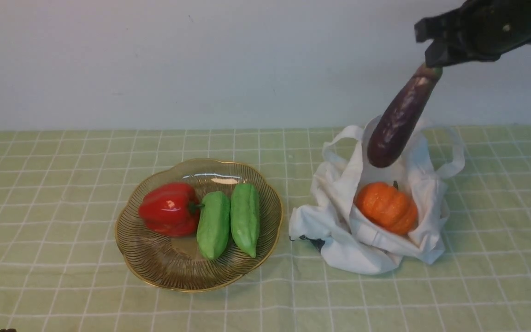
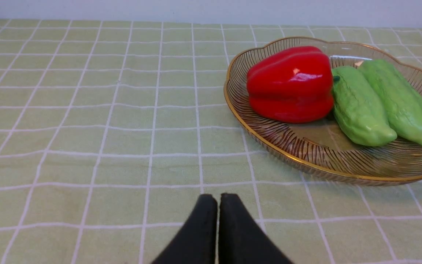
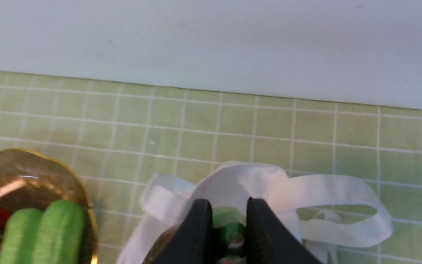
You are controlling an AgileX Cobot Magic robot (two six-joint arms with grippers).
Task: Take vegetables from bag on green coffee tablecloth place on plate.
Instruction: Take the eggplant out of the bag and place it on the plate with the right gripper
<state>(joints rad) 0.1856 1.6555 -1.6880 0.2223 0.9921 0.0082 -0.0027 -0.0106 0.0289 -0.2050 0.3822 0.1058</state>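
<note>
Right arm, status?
Right gripper gripping eggplant by its stem end, above bag. Left gripper shut, empty. Pumpkin in bag, plate partly filled.

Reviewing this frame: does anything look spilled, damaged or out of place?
Nothing stands out. The pumpkin sits in the rumpled bag, the eggplant hangs from the right jaws, and the plate's vegetables lie inside its rim.

No legible text, labels, brands, numbers or signs; dark mark on near left side of white bag [image 1: 339,244], unreadable.
</note>
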